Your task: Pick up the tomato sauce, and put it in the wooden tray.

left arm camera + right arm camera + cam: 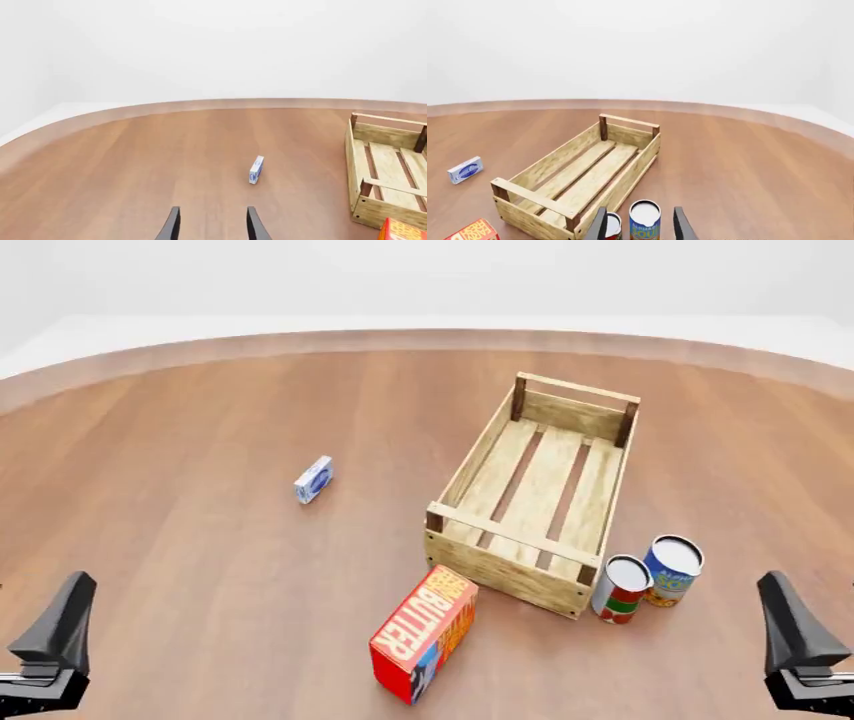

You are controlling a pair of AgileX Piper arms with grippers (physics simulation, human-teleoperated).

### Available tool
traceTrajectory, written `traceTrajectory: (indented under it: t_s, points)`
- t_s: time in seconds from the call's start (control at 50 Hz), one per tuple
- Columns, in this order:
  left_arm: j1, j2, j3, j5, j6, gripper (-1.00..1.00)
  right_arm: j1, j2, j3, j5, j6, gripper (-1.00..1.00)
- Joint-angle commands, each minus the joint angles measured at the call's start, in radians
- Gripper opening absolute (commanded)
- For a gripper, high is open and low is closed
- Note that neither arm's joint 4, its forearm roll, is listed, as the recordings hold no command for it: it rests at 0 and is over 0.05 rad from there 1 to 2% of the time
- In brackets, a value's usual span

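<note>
Hanging low at the near corners of the table [200, 570], both arms sit back from the objects: the left gripper [51, 640] at near left, the right gripper [798, 640] at near right. Readable writing is scarce: the red-orange box [424, 634] lying near centre reads "BUTTER"; the can labels are too small to read. In the wrist views each gripper's fingers are spread apart, holding and touching nothing. The tomato sauce [621, 589] stands upright on the table just beside the near right corner of the wooden tray [534, 495], outside it, with a blue-and-yellow can [671, 570] just to its right. A small blue-and-white box [314, 479] lies well to the tray's left.
</note>
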Motion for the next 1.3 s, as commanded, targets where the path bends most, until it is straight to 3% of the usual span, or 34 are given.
traceTrajectory:
  t_s: [0.02,0.66,1.3]
  points:
    - [0.0,0.005,-0.003,-0.001,0.0,1.0,-0.005,0.006,-0.002,0.006,0.003,1.0]
    - [0.0,0.005,-0.003,-0.001,0.0,1.0,0.094,0.087,-0.049,0.098,-0.001,1.0]
    - [0.0,0.005,-0.003,-0.001,0.0,1.0,0.121,0.235,-0.112,0.167,-0.031,1.0]
